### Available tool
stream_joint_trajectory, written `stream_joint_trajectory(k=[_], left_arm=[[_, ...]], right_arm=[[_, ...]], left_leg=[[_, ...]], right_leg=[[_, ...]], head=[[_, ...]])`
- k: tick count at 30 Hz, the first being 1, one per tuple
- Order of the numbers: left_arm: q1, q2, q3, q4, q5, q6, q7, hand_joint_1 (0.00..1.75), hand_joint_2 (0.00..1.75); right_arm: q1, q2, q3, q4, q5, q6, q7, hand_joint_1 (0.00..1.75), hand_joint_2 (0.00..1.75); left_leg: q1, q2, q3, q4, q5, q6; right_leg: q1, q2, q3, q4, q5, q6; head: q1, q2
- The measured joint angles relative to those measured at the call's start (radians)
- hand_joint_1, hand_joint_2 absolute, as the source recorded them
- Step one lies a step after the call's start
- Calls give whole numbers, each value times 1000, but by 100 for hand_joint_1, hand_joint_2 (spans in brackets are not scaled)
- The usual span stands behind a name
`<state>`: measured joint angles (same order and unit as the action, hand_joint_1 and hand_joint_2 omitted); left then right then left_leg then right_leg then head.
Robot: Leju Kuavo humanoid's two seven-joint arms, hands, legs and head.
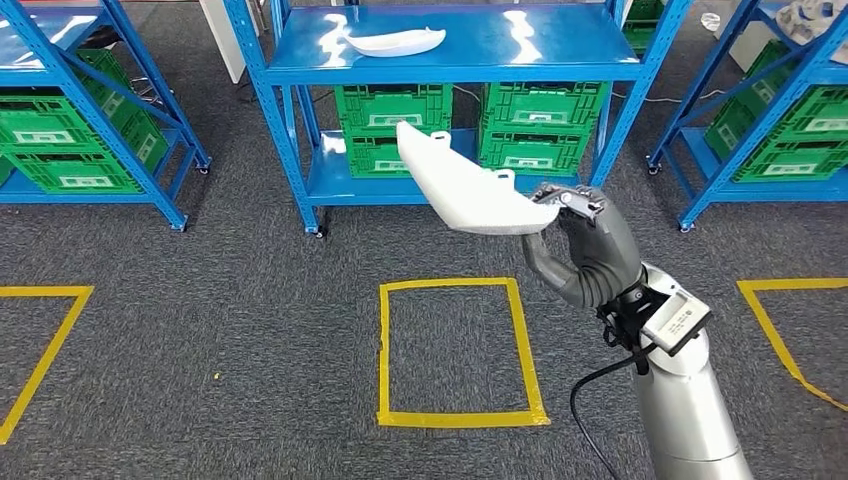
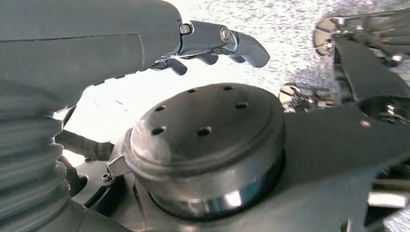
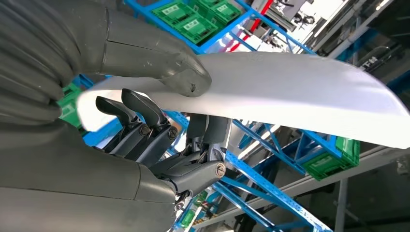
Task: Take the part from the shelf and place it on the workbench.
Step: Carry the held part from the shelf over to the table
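My right hand (image 1: 590, 245) holds a long white curved plastic part (image 1: 462, 185) by one end, lifted in front of the blue shelf (image 1: 455, 60). In the right wrist view the thumb presses on top of the white part (image 3: 290, 92) and the fingers (image 3: 145, 116) curl under it. A second white part (image 1: 397, 42) lies on the top board of that shelf. My left hand (image 2: 212, 43) shows in the left wrist view with its fingers loosely bent and nothing in them.
Green crates (image 1: 392, 110) fill the lower shelf boards, with more blue racks (image 1: 90, 110) left and right. Yellow tape squares (image 1: 460, 350) mark the grey carpet floor in front of me.
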<state>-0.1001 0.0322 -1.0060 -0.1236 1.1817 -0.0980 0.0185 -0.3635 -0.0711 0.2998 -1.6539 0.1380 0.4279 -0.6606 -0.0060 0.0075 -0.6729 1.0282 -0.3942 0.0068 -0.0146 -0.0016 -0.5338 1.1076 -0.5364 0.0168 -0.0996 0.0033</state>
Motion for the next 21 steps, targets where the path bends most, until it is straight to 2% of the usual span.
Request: stream_joint_trajectory(k=[1,2,4,5,6,8,9,10,11,12,13,14,15,16,17,18,19,20,21], left_arm=[[0,1,0,0,1,0,0,0,175],[0,2,0,0,2,0,0,0,175],[1,5,0,1,2,0,1,0,175],[2,7,0,2,2,0,2,0,175],[3,8,0,2,2,0,3,0,175],[5,7,0,2,0,0,4,0,175],[6,7,0,2,0,0,4,0,175],[5,7,0,2,0,0,4,0,175],[5,7,0,2,1,0,4,0,175],[4,7,0,2,3,0,4,0,175],[4,7,0,2,4,0,4,0,175],[3,7,0,1,5,0,4,0,175],[2,7,0,1,5,0,2,0,175],[0,8,0,1,6,0,-1,0,175],[-2,8,0,0,7,0,-7,0,175],[-3,8,0,0,7,0,-13,0,175],[-3,8,0,-1,7,0,-18,0,175],[-3,8,0,-1,6,0,-23,0,175],[-3,8,0,-1,5,0,-26,0,175]], right_arm=[[0,0,0,-2,0,1,0,175,175],[1,0,0,-4,0,1,0,175,175],[5,1,0,-5,0,2,0,175,175],[7,1,0,-6,0,2,1,175,175],[9,1,0,-6,0,1,1,175,175],[12,1,0,-7,0,0,1,175,175],[14,1,0,-7,0,0,2,175,175],[15,1,0,-7,0,0,2,175,175],[16,1,0,-7,0,0,3,175,175],[17,1,0,-7,0,0,3,175,175],[17,1,-1,-7,0,0,3,175,175],[17,1,-1,-8,0,0,4,175,175],[16,0,-1,-9,0,0,4,175,175],[15,0,-1,-10,1,0,4,175,175],[14,-1,-2,-10,1,1,5,175,175],[13,-1,-2,-10,2,1,5,175,175],[13,-2,-2,-10,3,1,7,175,175],[13,-3,-2,-9,3,2,8,175,175],[12,-4,-2,-9,3,2,10,175,175]], left_leg=[[-1,0,-5,5,8,-6],[-1,-1,-8,5,16,-13],[2,-1,-11,2,29,-26],[4,-2,-19,11,13,-33],[6,-3,-31,36,-24,-39],[10,-5,-58,139,-133,-48],[11,-5,-67,202,-172,-50],[11,-5,-68,255,-186,-52],[11,-5,-57,284,-175,-52],[12,-5,-32,282,-149,-51],[12,-6,12,245,-124,-48],[11,-7,70,180,-119,-43],[8,-8,132,97,-135,-37],[5,-9,180,31,-157,-31],[-1,-9,206,-15,-175,-23],[-5,-8,214,-39,-178,-16],[-5,-3,206,-40,-168,-7],[-4,2,200,-44,-158,2],[-2,9,194,-46,-147,10]], right_leg=[[1,1,36,-53,-21,-5],[4,2,52,-83,-36,-12],[6,1,39,-88,-24,-29],[5,0,28,-88,-11,-38],[4,-2,15,-89,3,-46],[4,-2,-17,-89,31,-55],[5,-2,-34,-89,44,-55],[6,-2,-51,-88,59,-55],[7,-3,-70,-86,74,-53],[8,-3,-89,-84,88,-51],[8,-3,-108,-83,101,-48],[8,-3,-123,-81,113,-45],[8,-3,-133,-80,122,-40],[9,-3,-139,-80,131,-35],[8,-2,-142,-83,141,-27],[6,-1,-143,-88,151,-20],[4,1,-145,-91,160,-13],[2,3,-151,-85,157,-7],[1,4,-165,-60,137,-3]], head=[[0,0],[0,0],[0,0],[-1,0],[-1,0],[-2,0],[-2,0],[-2,0],[-2,0],[-2,0],[-2,0],[-2,0],[-1,0],[-2,0],[-2,0],[-2,0],[-3,0],[-3,0],[-2,0]])
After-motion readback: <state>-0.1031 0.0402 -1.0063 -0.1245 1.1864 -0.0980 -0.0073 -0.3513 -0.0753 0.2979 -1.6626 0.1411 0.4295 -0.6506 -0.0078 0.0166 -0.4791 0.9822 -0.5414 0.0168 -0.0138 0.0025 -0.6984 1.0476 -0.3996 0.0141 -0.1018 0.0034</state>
